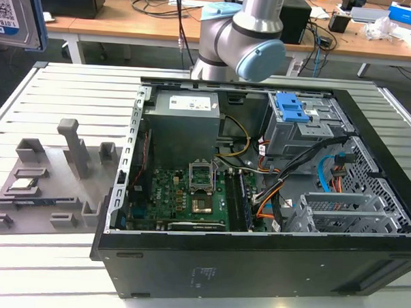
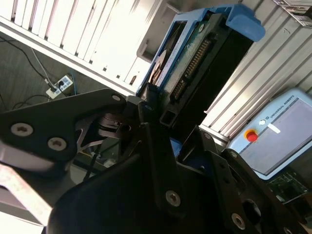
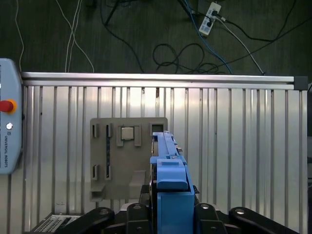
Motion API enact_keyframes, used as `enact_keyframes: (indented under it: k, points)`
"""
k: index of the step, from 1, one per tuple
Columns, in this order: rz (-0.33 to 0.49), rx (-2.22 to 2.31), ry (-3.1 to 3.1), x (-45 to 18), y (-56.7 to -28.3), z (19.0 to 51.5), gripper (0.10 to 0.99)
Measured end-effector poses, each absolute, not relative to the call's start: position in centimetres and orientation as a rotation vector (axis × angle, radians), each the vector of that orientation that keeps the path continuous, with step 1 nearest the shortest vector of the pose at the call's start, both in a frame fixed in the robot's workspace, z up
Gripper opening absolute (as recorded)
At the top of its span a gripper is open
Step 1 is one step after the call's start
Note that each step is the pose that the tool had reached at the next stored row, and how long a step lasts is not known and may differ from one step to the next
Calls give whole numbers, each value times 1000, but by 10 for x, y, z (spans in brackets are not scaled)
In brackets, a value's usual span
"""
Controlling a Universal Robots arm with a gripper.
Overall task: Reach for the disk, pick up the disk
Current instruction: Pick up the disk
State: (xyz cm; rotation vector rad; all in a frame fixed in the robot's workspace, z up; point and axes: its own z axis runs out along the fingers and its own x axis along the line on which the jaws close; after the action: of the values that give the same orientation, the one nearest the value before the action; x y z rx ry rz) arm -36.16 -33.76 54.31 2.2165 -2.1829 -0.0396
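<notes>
Second wrist view: the gripper (image 2: 155,108) is clamped on the disk (image 2: 195,63), held aloft edge-on; first wrist view puts it over the tray (image 3: 124,158). A firm, centred clamp should stop twisting.

The slatted table (image 1: 72,80) and grey fixture plate (image 1: 47,181) are viewed obliquely from above at middle range in the exterior view, and looked straight down upon from high up in the first wrist view. In the second wrist view the disk (image 2: 195,53) is seen very near, apparently slantwise, and the teach pendant (image 2: 280,131) is shared by both wrist views.
</notes>
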Motion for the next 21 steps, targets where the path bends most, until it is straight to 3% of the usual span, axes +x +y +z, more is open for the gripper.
enact_keyframes:
  k: [21]
  points:
    - [-35,2214,-2181,-298,-338,543,365]
